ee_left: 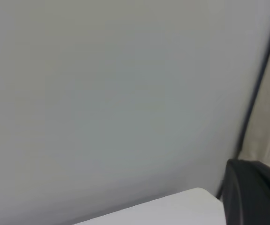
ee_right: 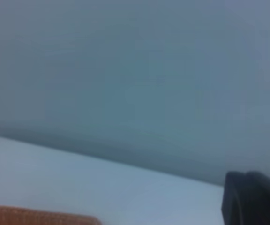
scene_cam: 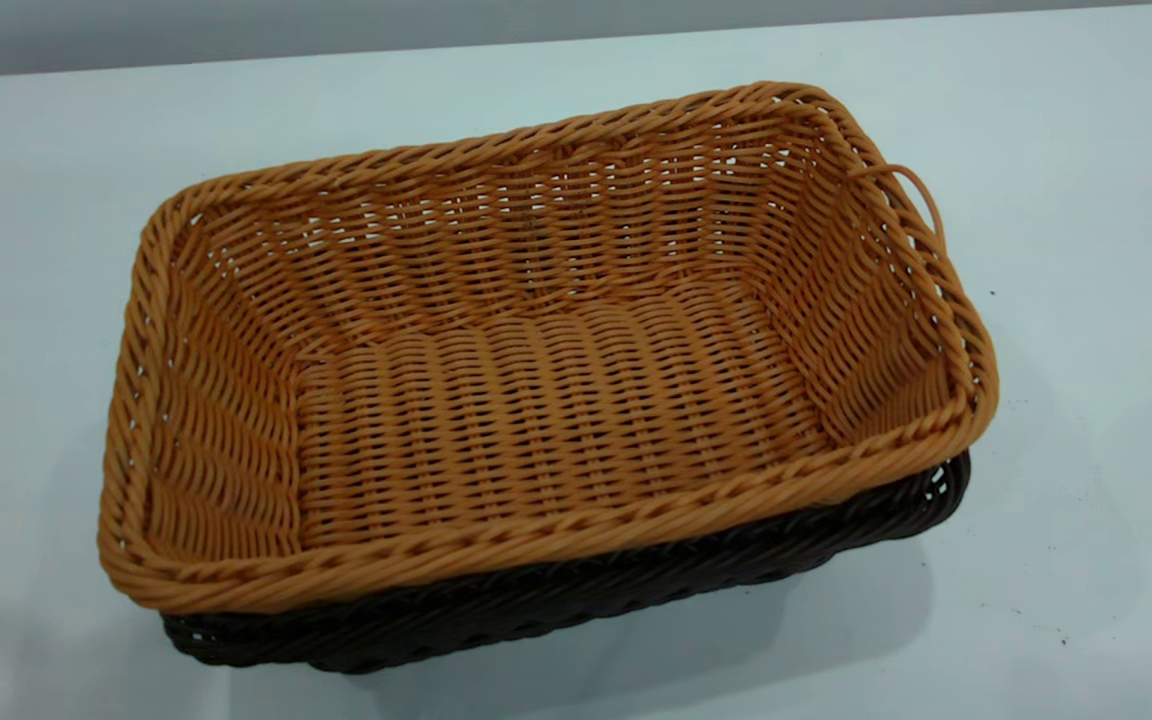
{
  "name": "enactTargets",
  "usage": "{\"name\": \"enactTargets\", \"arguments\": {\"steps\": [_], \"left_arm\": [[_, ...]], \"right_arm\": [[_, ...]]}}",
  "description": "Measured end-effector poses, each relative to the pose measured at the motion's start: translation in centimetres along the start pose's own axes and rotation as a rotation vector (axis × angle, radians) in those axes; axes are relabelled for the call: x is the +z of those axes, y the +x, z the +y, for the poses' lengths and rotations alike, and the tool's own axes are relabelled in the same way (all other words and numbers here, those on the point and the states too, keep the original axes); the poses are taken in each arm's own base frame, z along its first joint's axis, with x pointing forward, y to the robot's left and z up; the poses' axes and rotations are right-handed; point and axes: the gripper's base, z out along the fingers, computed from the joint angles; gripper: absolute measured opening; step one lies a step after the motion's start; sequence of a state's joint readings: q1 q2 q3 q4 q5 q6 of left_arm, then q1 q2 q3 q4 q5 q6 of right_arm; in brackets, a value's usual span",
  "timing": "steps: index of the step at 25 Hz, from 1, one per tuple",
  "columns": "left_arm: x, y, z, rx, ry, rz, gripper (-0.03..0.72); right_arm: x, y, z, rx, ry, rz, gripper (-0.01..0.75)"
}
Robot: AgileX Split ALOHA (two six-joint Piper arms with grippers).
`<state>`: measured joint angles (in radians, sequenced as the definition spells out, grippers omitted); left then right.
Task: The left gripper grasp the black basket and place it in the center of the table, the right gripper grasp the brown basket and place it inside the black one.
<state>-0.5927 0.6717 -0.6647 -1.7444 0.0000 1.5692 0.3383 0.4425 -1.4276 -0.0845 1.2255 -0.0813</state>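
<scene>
Item: brown basket (scene_cam: 546,400), nested inside black basket (scene_cam: 576,600), mid-frame on the table (scene_cam: 1086,250) in the exterior view. I judge both placements done; nothing remains but keeping the arms clear. A dark corner at each wrist view's lower right; I cannot tell either gripper's jaw state, left or right.

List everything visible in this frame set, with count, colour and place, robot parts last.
brown basket: one, orange-tan, nested inside the black basket, mid-table; a loose strand loops off its rim.
black basket: one, very dark, under the brown basket, only its near side showing.
table: one, white, with small dark specks.
wall: pale grey, behind the table.
left claw: a dark part at the left wrist view's edge, off the baskets.
right claw: a dark part at the right wrist view's edge, off the baskets.
</scene>
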Motion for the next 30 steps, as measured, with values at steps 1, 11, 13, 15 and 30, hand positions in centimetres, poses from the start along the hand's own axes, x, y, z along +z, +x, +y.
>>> {"name": "enactTargets", "arguments": {"steps": [1,11,13,15,30], "left_arm": [[0.0,0.0,0.0,0.001,0.0,0.001,0.001],[-1.9,2.2,-0.2,0.004,0.062,0.014,-0.001],[-2.5,2.5,-0.1,0.003,0.06,0.005,-0.001],[-3.2,2.6,-0.1,0.001,0.063,-0.01,-0.001],[-5.0,3.7,0.7,0.0,0.007,-0.039,-0.001]], "right_arm": [[-0.8,0.6,0.0,-0.007,0.004,-0.019,0.0],[-6.2,8.9,2.2,0.002,0.245,-0.108,0.002],[-5.3,10.2,3.4,0.046,0.273,-0.08,0.002],[-3.4,11.3,4.3,0.085,0.273,-0.014,0.002],[7.6,20.6,4.2,0.202,0.229,0.342,0.002]]}}
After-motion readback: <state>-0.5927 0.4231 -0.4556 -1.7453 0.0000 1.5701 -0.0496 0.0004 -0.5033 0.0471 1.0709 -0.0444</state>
